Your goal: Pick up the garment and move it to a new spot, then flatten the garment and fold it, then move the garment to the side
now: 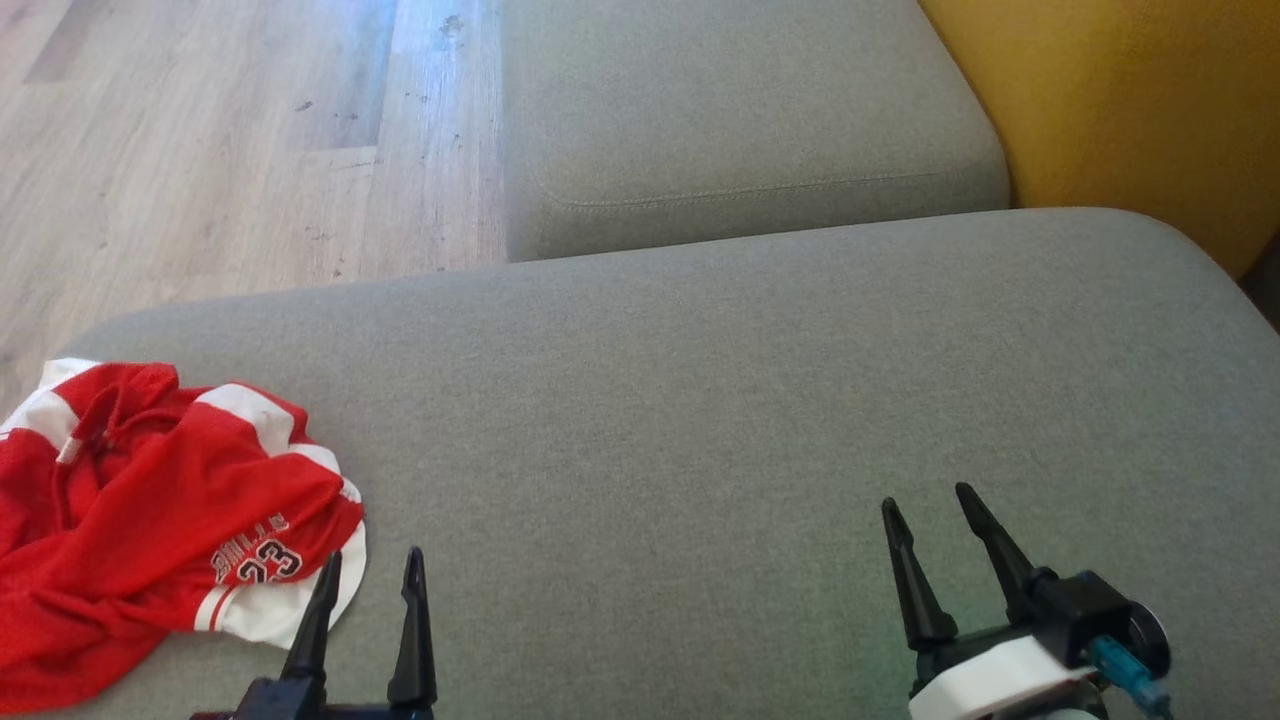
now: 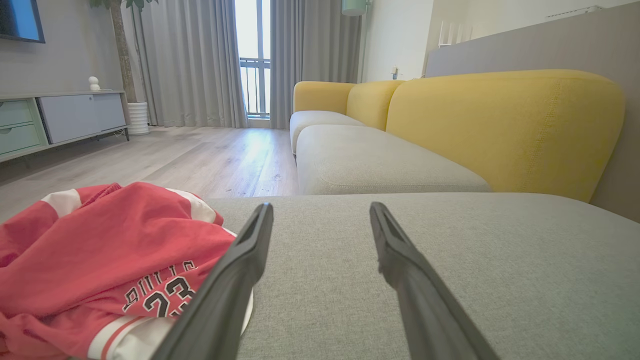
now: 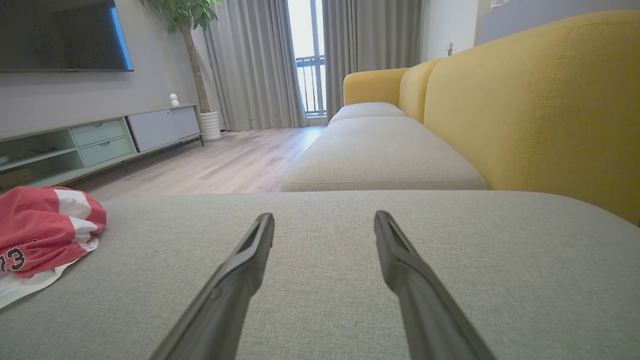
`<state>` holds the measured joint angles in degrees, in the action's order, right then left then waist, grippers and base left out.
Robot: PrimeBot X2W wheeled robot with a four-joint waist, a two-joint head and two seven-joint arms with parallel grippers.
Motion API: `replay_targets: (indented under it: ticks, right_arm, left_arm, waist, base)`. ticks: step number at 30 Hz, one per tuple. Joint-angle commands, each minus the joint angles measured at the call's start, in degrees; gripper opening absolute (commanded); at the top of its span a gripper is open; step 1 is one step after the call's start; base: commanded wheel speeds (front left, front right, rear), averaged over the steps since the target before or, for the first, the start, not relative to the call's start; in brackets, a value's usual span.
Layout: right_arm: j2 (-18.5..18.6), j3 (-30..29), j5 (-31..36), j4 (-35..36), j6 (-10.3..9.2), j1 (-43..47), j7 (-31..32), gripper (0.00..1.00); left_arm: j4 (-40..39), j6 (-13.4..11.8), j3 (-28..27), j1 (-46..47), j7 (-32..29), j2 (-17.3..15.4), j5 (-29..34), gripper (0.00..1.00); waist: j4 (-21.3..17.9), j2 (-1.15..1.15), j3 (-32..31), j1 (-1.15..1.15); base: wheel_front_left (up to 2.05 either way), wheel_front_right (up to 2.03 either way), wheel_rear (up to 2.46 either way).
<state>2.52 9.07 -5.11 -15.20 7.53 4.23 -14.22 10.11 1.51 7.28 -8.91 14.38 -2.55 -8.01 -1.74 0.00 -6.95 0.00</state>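
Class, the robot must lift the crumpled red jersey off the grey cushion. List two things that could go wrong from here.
1. The red jersey lies bunched in folds, so the open left gripper might pinch only one layer and drag it.
2. It sits near the cushion edge by the floor; a nudge could push it off.

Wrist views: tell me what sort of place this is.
Most likely a home living room: a yellow-backed sofa, a wall-mounted TV above a low media cabinet, and floor-length grey curtains at a tall window.
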Motion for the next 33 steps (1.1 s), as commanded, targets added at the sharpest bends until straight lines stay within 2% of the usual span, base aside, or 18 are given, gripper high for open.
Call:
replay_targets:
  ticks: [1, 7, 15, 16, 26, 33]
  right_arm:
    - [0.36, 1.18, 0.08, 1.65, -0.04, -1.65, -0.78, 1.00]
    - [0.36, 1.36, -0.07, 1.62, -0.04, -1.34, -0.78, 1.00]
    - [0.36, 1.72, -0.75, 1.44, -0.04, 0.16, -0.78, 1.00]
    - [0.36, 1.80, -1.45, 1.53, -0.04, 0.49, -0.78, 1.00]
    - [0.36, 2.27, -4.05, 1.88, -0.04, 0.63, -0.78, 1.00]
    - [0.36, 3.11, -4.68, 1.86, -0.04, -0.48, -0.78, 1.00]
  left_arm:
    - [-1.56, -0.29, -2.01, 2.39, 0.62, -0.32, 0.06, 1.00]
    - [-1.08, -0.31, -2.13, 2.44, 0.62, -0.32, 0.32, 1.00]
    - [-0.49, -0.79, -2.24, 2.49, 0.62, -0.32, 1.66, 1.00]
    - [-0.31, -0.85, -2.53, 2.37, 0.62, -0.32, 2.34, 1.00]
    - [-0.85, -0.87, -5.42, 1.24, 0.62, -1.02, 5.27, 1.00]
    - [-2.28, -1.47, -7.17, 1.05, 0.62, -1.61, 6.08, 1.00]
  waist:
    - [0.05, 0.00, -0.07, 0.00]
    - [0.84, 0.00, -0.37, 0.00]
    - [5.94, 0.00, -1.06, 0.00]
    - [8.05, 0.00, -1.26, 0.00]
    - [19.59, 0.00, -1.97, 0.00]
    - [24.25, 0.00, -0.77, 0.00]
  base:
    - [0.00, 0.00, 0.00]
    - [0.00, 0.00, 0.00]
    - [0.00, 0.00, 0.00]
    - [0.00, 0.00, 0.00]
    - [0.00, 0.00, 0.00]
    - [0.00, 0.00, 0.00]
